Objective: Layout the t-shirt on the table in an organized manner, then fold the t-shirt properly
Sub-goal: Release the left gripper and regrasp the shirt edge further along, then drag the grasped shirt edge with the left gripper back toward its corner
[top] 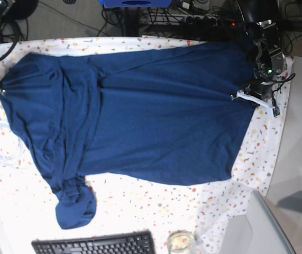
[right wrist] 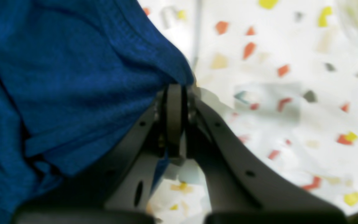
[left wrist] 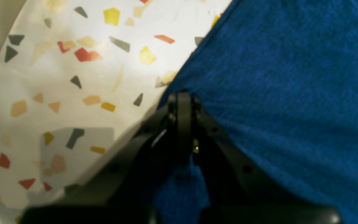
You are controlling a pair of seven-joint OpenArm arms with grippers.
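A large dark blue t-shirt [top: 140, 111] lies stretched across the table [top: 140, 201], which is covered in a white cloth with coloured flecks. In the base view the shirt's body spreads wide and mostly smooth toward the right, while the left side is bunched in folds, with one sleeve trailing down into a crumpled lump near a black keyboard [top: 93, 245]. The left gripper [left wrist: 183, 99] is clenched on the shirt's edge at the right of that view, cloth pinched between its jaws. The right gripper [right wrist: 175, 90] is likewise clamped on a hem at the far left edge. The shirt seems to be in the spreading-out stage, not yet ready to fold. To do this well, both arms would likely pull gently apart at matching height, keeping the cloth taut without dragging the tablecloth, then lower it flat so the bunched left side and sleeve can be smoothed. A glass jar [top: 181, 242] sits beside the keyboard
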